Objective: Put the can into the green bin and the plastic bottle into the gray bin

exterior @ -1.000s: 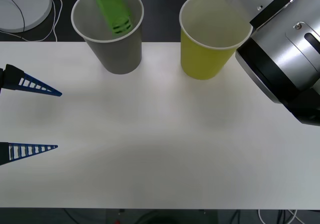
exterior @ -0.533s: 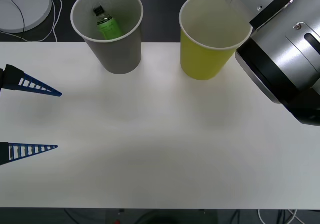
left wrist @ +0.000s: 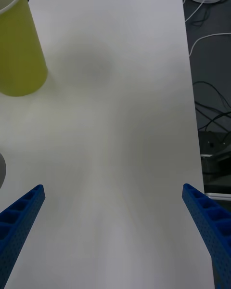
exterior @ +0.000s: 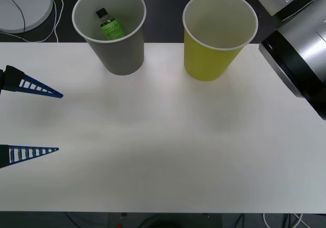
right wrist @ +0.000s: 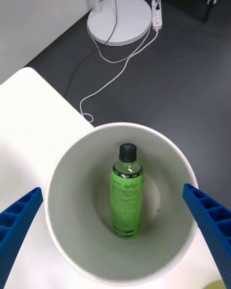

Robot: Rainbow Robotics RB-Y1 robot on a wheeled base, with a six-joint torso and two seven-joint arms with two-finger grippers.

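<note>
Plastic bottle (right wrist: 126, 192) sits in your gray bin (exterior: 118, 54); right tool (right wrist: 115, 241) released above it, left tool (exterior: 57, 121) spread wide.

Before me lay a white table (exterior: 153, 136), its top matte and holding two bins. Past its far left corner a round white base (exterior: 23, 6) sat on the dark floor (right wrist: 192, 67), with a white cable (right wrist: 120, 72) trailing from it and a power strip (right wrist: 157, 13) just beside it.
</note>
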